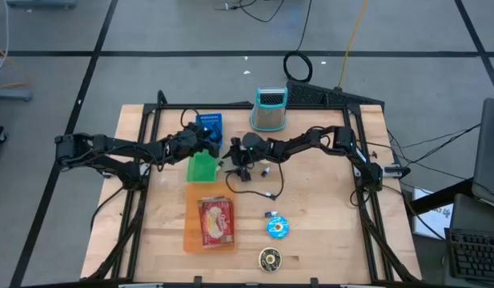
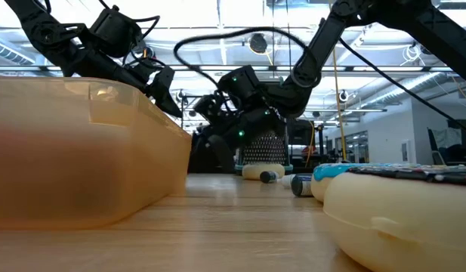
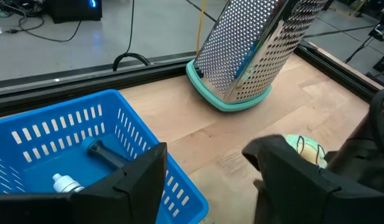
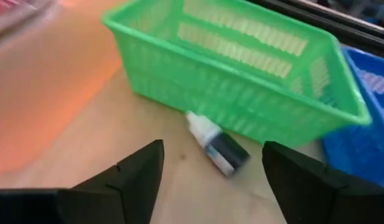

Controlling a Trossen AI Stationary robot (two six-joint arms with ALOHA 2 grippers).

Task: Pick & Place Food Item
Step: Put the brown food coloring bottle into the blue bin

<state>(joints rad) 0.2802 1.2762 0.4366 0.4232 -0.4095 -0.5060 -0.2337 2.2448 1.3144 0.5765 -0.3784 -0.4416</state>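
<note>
Right jaws and left jaws both stood spread and empty near the green basket (image 1: 202,168); food packet (image 1: 217,222) lay in the orange tray (image 1: 193,206) just beside that basket, judged light, soft, slick-wrapped, so best pinched across its narrow width.

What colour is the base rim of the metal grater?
The grater has a teal base rim, best seen in the left wrist view.

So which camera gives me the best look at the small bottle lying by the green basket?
The right wrist view: the small bottle lies on its side on the table beside the green basket, ahead of the right gripper with its jaws open. The high view shows it only small, close by the gripper. The low and left wrist views don't clearly show it.
</note>
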